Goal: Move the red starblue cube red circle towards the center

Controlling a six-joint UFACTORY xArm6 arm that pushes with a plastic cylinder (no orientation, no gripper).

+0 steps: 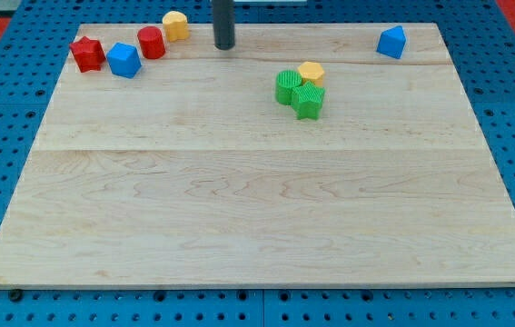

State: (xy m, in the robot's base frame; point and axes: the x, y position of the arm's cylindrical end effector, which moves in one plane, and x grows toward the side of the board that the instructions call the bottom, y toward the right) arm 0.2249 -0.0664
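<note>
The red star (86,53) lies at the board's top left corner. The blue cube (123,60) sits right beside it on its right, close or touching. The red circle (152,43), a short cylinder, stands just right of the cube and a little higher in the view. My tip (225,45) rests on the board near the top edge, well to the right of the red circle and apart from all blocks.
A yellow block (175,25) sits just above and right of the red circle. A green cylinder (287,86), a green star (309,100) and a yellow block (311,72) cluster right of centre. A blue block (391,42) lies at the top right. The wooden board (257,218) rests on blue pegboard.
</note>
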